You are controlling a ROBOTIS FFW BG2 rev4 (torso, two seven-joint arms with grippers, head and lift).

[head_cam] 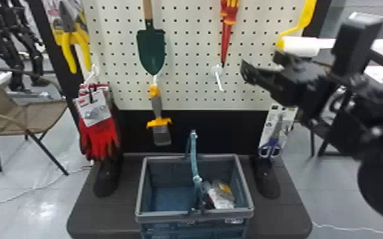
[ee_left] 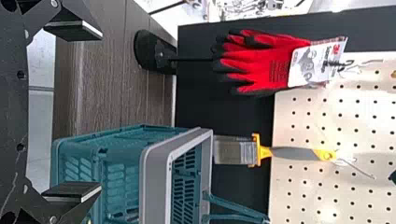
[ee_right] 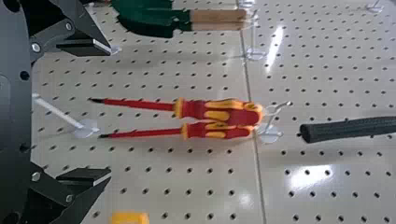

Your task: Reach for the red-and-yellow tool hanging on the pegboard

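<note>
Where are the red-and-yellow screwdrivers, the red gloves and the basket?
Red-and-yellow screwdrivers [ee_right: 195, 109]: right wrist view, on one's handle.
Red gloves [head_cam: 100, 136]: head view, on the red fabric.
Basket [head_cam: 165, 216]: head view, on the front rim.

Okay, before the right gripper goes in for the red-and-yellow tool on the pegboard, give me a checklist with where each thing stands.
1. Right gripper open: ok, fingers spread and holding nothing.
2. Screwdrivers hanging on their hook: ok.
3. Single target: not ok, two red-and-yellow screwdrivers hang side by side.
4. Fingers around a handle: not ok, in the head view the gripper is off to the handles' right, and lower.
5. Left gripper empty: ok, its fingers are apart.
6. Exact gap from right fingertips to pegboard: cannot tell.
</note>
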